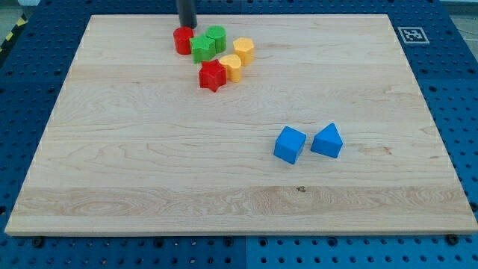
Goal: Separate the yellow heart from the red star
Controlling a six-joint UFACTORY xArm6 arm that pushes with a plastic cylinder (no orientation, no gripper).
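The red star lies near the view's top, left of centre, on the wooden board. The yellow heart sits right against its right side, touching it. My tip is at the view's top, just above the red cylinder and up-left of the star and heart, apart from both.
A green star-like block and a green cylinder sit above the red star. A yellow hexagonal block lies right of them. A blue cube and a blue triangular block lie right of centre.
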